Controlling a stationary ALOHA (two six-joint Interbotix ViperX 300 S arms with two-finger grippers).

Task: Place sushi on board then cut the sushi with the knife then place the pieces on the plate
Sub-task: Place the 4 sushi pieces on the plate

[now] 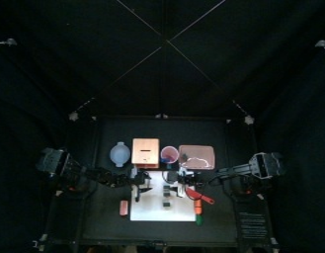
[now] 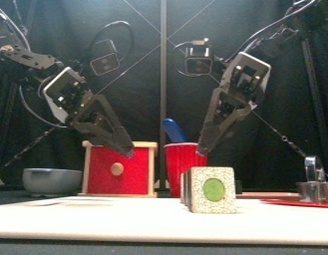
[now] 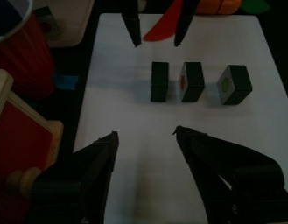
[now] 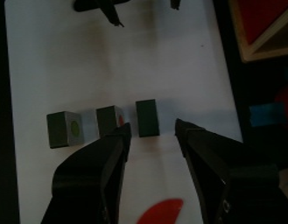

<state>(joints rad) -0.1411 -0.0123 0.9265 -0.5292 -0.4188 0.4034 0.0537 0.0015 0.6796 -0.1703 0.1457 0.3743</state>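
**Sushi pieces lined up, both pincers hanging empty**

Closest to the front cam is one sushi piece [image 2: 210, 189], standing on edge on the white cutting board [image 2: 73, 214] with its green centre facing me. The wrist cams show three sushi pieces [image 3: 194, 81] in a row with small gaps between them. So I reckon the cutting's done and what's left is ferrying them to the pink tray [image 1: 197, 155], which sits behind the board beside the red cup [image 2: 183, 167].

The left pincer [image 3: 145, 134] and right pincer [image 4: 152, 131] both hang spread wide over the board with nothing in them, facing each other across the row. My guess is that lets either one drop onto a piece. The red toy knife [image 4: 164, 213] lies flat on the board, clear of the pieces. The blue knife [image 2: 173, 129] is parked in the cup.

What I can't see well:
- The front cam lines the pieces up behind each other, so only the end one shows.
- The red knife is cut off in both wrist cams.
- The top view's too small to judge the gaps.
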